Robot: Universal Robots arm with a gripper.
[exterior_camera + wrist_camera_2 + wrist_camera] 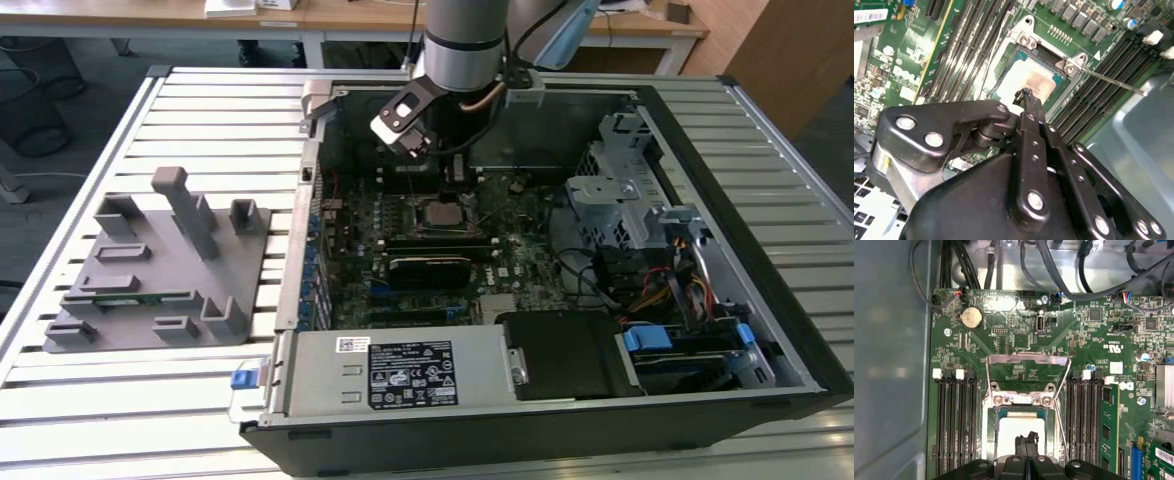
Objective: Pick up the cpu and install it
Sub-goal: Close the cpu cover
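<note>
The cpu lies flat in the open motherboard socket, its pale silvery top showing in both wrist views. In the exterior view the cpu sits mid-board inside the computer case. My gripper hangs right over the chip, its black fingertips pressed together with nothing between them. The tips point at the chip's middle; I cannot tell whether they touch it. The socket's metal load plate stands flipped up beyond the chip.
Memory slots flank the socket on both sides. The socket lever sticks out sideways. A grey plastic tray holding a green memory stick lies at the exterior view's left. Drive cages and cables crowd the case's right.
</note>
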